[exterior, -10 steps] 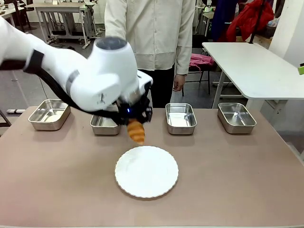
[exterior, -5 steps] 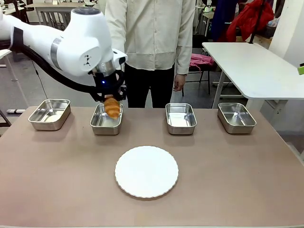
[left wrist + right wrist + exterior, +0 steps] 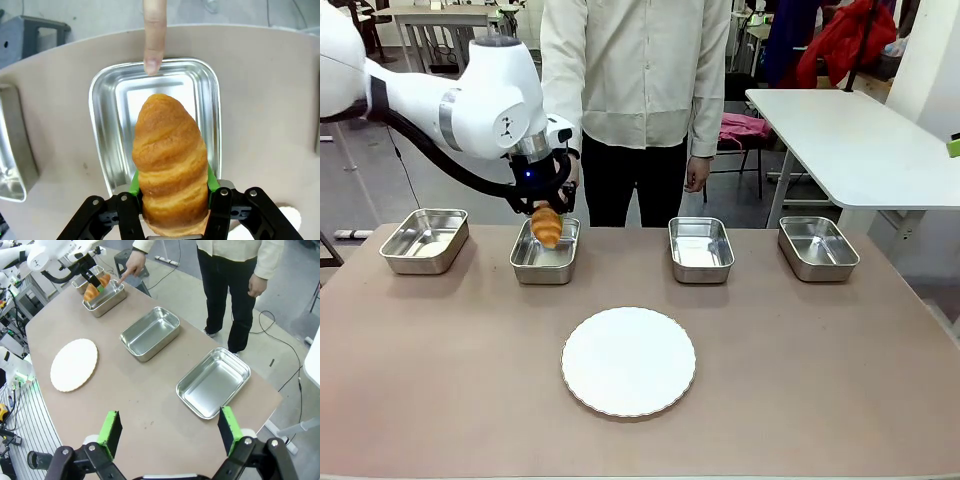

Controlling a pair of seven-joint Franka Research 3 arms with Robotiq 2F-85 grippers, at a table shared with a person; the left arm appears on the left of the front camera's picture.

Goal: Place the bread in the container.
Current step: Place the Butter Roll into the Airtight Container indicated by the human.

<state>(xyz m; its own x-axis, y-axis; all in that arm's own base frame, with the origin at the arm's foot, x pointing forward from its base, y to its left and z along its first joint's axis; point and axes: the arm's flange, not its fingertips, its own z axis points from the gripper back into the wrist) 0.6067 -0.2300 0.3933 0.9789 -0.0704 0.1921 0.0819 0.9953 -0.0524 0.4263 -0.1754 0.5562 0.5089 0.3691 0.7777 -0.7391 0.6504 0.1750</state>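
My left gripper [image 3: 546, 218] is shut on the bread [image 3: 547, 226], a golden-brown ridged croissant, and holds it just above the container [image 3: 544, 258], the second steel pan from the left. In the left wrist view the bread [image 3: 169, 162] sits between the green pads [image 3: 213, 183] with the container [image 3: 105, 120] straight below. A person's finger [image 3: 153, 35] points at the pan's far rim. My right gripper [image 3: 169, 432] is open, high above the table's right end; from there the bread [image 3: 91, 292] and container [image 3: 112, 301] appear far off.
A round white scalloped plate [image 3: 628, 361] lies mid-table. Three more steel pans stand in the same row: far left [image 3: 424, 240], centre right [image 3: 700, 249], far right [image 3: 817, 247]. The person [image 3: 638, 90] stands behind the far edge.
My left arm has carried the bread level from above the plate back-left to above the second pan, then shifted slightly left.
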